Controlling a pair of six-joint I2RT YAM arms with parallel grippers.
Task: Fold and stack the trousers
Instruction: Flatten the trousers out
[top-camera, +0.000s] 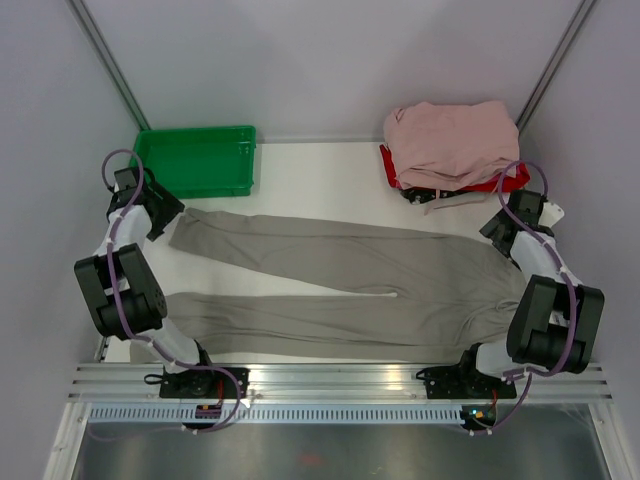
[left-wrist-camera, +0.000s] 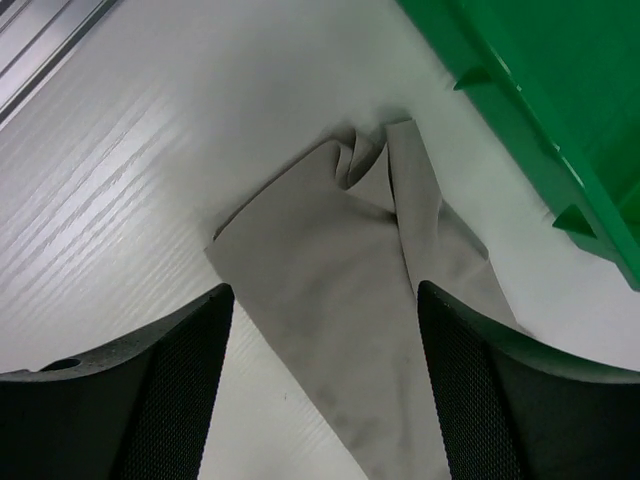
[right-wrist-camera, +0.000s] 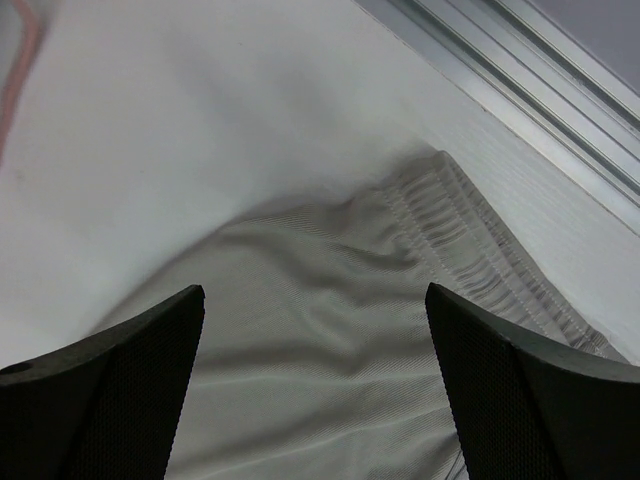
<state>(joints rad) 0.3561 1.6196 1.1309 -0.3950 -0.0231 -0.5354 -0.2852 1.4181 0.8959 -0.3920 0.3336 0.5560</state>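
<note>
Trousers (top-camera: 340, 285): spread flat across the desk (top-camera: 320, 180), legs toward 9 o'clock, waistband (right-wrist-camera: 470, 230) toward 3 o'clock, apparently laid out for folding.
Left tool (left-wrist-camera: 325, 290): held wide above the far leg's crumpled cuff (left-wrist-camera: 370, 160); nothing gripped.
Right tool (right-wrist-camera: 315, 290): held wide above the waistband; nothing gripped.
Green crate (top-camera: 200, 160): placed at 11 o'clock.
Pink pile (top-camera: 450, 140): set apart at 1 o'clock.

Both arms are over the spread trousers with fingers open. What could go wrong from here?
The leg hem under the left fingers is curled over; a grasp may catch one layer and fold skewed. The crate sits close beside it, so a lift could bump it. The right fingers might pinch only the top layer of the waistband.
</note>
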